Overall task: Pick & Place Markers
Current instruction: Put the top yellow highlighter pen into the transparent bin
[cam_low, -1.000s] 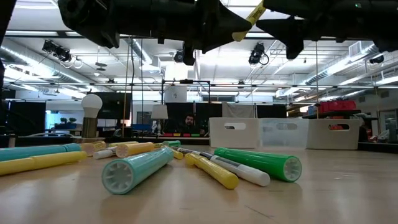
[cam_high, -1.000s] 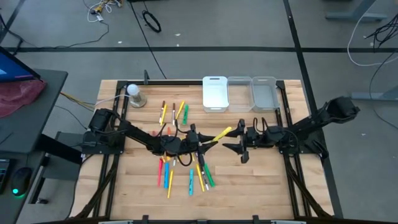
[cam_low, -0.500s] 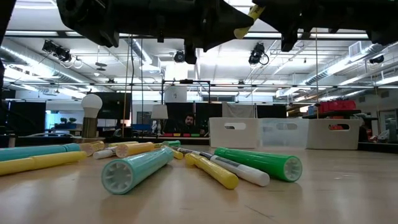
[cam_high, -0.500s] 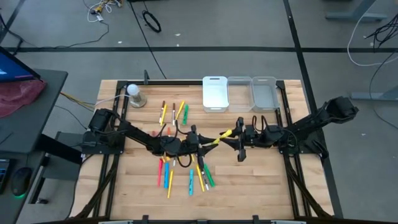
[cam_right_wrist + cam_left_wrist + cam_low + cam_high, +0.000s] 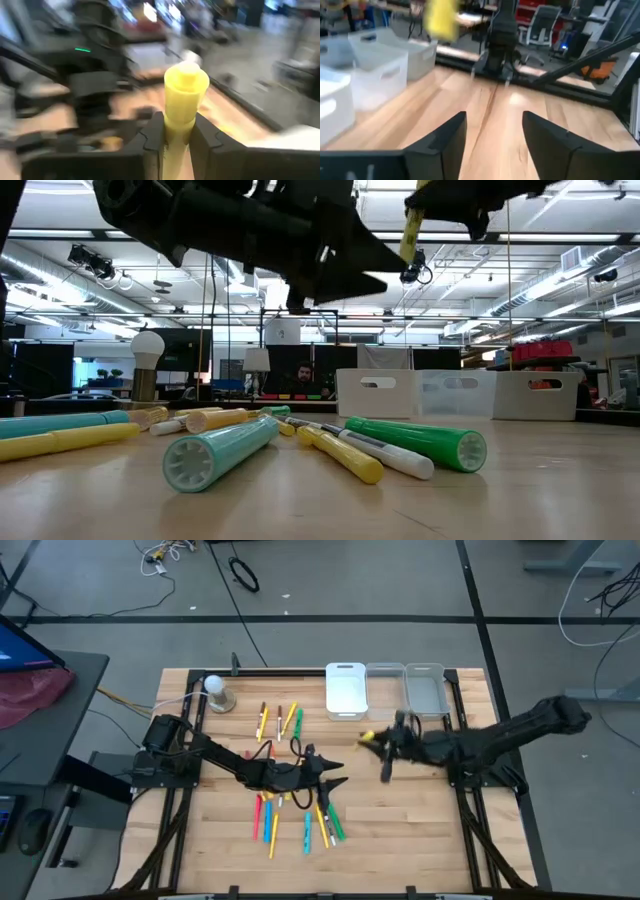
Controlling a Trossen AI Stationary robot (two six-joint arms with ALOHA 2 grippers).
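Right gripper [image 5: 380, 743] clamped on yellow marker [image 5: 368, 737], fingers [image 5: 152, 137] hugging barrel. Your nearest bin [image 5: 346, 692] sits at eleven o'clock. Left gripper [image 5: 335, 772] empty, jaws apart, above marker pile [image 5: 300, 815].

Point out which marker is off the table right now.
The yellow marker, clamped in the right gripper near the bins; every other marker lies flat on the table.

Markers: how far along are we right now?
Done: nothing visibly binned; the white bin looks empty. In hand: the right gripper clamps a yellow marker above the table, near the bins. The left gripper is open and empty. Left: the markers on the table, over a dozen.
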